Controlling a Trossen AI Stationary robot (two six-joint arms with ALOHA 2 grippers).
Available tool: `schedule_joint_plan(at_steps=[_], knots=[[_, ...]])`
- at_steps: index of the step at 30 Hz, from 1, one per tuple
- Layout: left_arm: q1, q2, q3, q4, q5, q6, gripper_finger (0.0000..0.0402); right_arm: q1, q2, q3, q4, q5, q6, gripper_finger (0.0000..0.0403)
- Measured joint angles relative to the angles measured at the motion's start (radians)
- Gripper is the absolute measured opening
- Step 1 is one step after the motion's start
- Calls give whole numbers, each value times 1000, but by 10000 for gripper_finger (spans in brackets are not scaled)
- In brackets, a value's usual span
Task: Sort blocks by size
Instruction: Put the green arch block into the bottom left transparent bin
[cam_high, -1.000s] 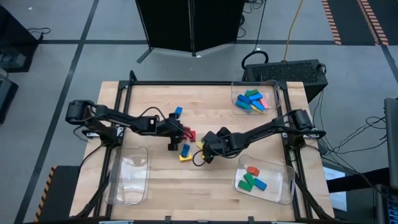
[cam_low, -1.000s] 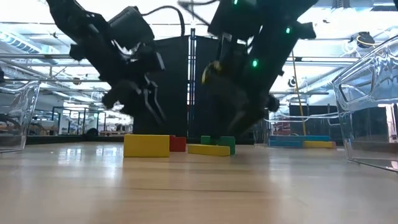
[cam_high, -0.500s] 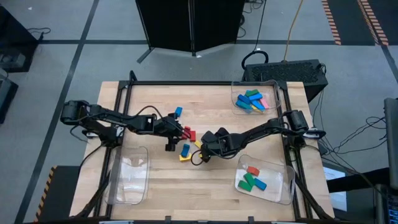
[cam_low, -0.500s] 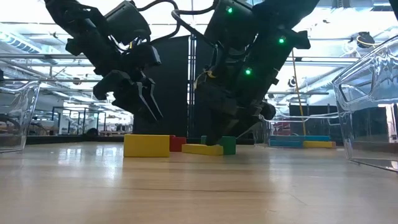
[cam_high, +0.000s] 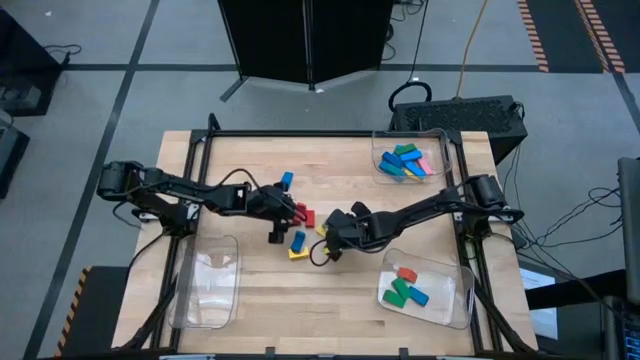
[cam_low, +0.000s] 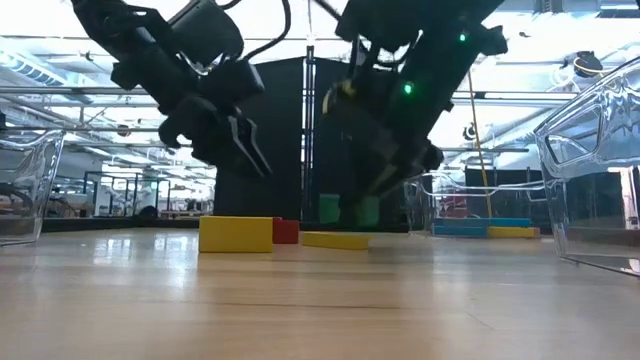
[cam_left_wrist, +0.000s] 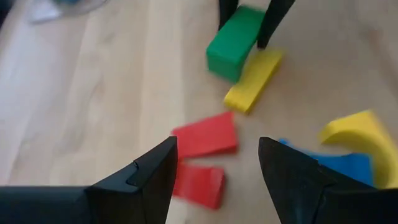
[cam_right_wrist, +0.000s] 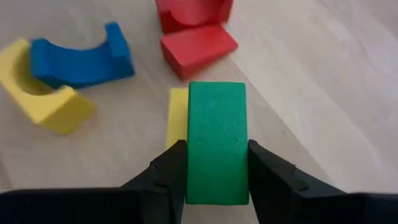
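My right gripper is shut on a green block that hangs just above the table. Under it lies a flat yellow block. Two red blocks, a curved blue block and a curved yellow block rest flat on the wood near the table's middle. My left gripper hovers open above the red blocks, touching nothing. My right gripper pinches the green block's two long sides between its two fingers, on the half nearer the wrist. The fingers slant down from the table's right side and lie along the block. The block is lifted clear of the table, about level.
A clear tray at the far right holds several blocks. Another tray at the near right holds green, red and blue blocks. A third clear tray stands at the near left. One blue block lies toward the far side.
My right gripper has taken hold of the green block and raised it off the table. The block stood on the wood beside the flat yellow block and now hangs clear above it. The yellow block has stayed in place.
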Motion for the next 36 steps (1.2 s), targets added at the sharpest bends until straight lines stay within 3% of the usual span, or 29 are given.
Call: schedule_joint_plan(at_steps=[7, 16, 26, 31, 36], knots=[[-4, 0, 0, 52, 78, 59, 226, 11, -38, 2, 93, -21, -66, 131], [-104, 0, 0, 83, 97, 268, 226, -6, -38, 1, 244, -197, -147, 131], [-184, 0, 0, 108, 65, 342, 226, -17, -42, 1, 377, -386, -179, 131], [-232, 0, 1, 133, 3, 412, 226, -17, -43, 2, 439, -447, -193, 131], [-295, 0, 15, 129, -135, 508, 226, -19, -43, 2, 469, -508, -177, 131]])
